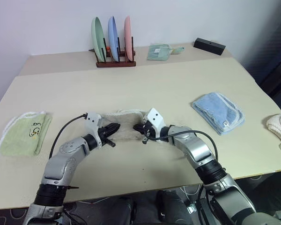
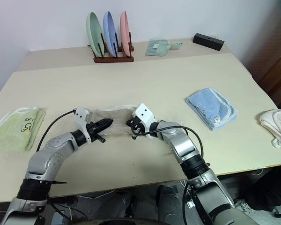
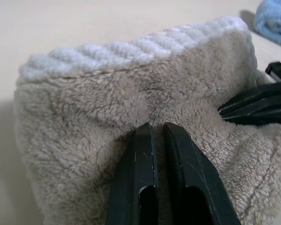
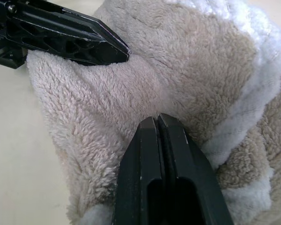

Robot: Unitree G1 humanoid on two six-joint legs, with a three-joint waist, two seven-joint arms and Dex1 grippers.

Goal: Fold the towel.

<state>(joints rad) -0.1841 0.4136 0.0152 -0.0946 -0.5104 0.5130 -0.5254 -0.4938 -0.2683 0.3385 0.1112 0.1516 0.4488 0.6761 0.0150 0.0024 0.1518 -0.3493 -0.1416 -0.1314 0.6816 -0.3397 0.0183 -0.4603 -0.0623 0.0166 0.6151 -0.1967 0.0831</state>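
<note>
So the towel is lying bunched in the middle of the tabletop, right in front of the robot, and both arms are working its middle. The left gripper is pinching the pile at the towel's left part, fingers squeezed nearly together on the fabric. The right gripper is doing the same on the right part, jaws clamped tight on terry just beside the white piping.

Honestly, I think the trick here is lifting both pinches evenly and carrying them over together, otherwise the fold is going crooked. The two grippers are sitting pretty near each other, so they're probably only holding a narrow stretch and the rest may sag.

Nothing's really blocking: a light green towel is lying off to the left, a light blue folded towel to the right, both well apart. A plate rack and a black box are sitting at the far side.
</note>
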